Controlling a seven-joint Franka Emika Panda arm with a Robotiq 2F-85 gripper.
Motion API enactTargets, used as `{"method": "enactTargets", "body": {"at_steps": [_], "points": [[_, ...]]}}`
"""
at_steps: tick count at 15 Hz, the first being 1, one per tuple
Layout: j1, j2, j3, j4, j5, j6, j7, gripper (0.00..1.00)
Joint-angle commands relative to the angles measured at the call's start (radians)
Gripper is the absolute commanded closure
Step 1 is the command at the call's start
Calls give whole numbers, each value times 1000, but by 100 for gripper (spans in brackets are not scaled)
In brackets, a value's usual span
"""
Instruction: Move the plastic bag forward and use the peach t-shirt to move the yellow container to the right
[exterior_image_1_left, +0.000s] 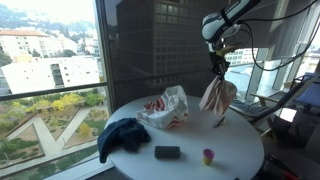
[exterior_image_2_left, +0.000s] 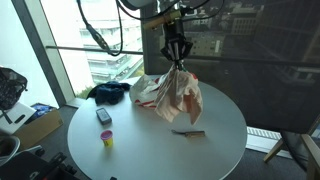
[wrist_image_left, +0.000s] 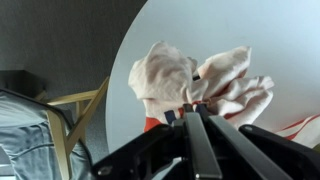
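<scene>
1. One gripper (exterior_image_2_left: 177, 60) hangs above the round white table (exterior_image_2_left: 225, 140), and we see its fingers pressed together on a bunched fold of the peach t-shirt (exterior_image_2_left: 181, 95).
2. We see the t-shirt drooping straight down from that pinch in both exterior views. Its lowest edge comes close to the table top, and we cannot tell whether it touches.
3. In the wrist view we look along the dark fingers to the cloth, which spreads in pale folds just past the fingertips.
4. We find the plastic bag (exterior_image_2_left: 150, 90), white with red print, lying crumpled on the table just beside the hanging t-shirt, on the window side.
5. We see the yellow container (exterior_image_2_left: 107, 139) standing upright near the table's edge, well apart from the t-shirt and the gripper.
6. A dark blue cloth (exterior_image_1_left: 122, 135) lies heaped by the rim nearest the window, and a small dark box (exterior_image_1_left: 167, 152) sits between it and the yellow container.
7. A thin brownish strip (exterior_image_2_left: 188, 132) lies flat on the table near the t-shirt's lower edge.
</scene>
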Motion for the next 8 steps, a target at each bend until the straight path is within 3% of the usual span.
{"method": "enactTargets", "body": {"at_steps": [1, 8], "points": [[-4, -244, 27, -216, 53, -31, -151, 98], [68, -573, 88, -608, 131, 0, -351, 98]]}}
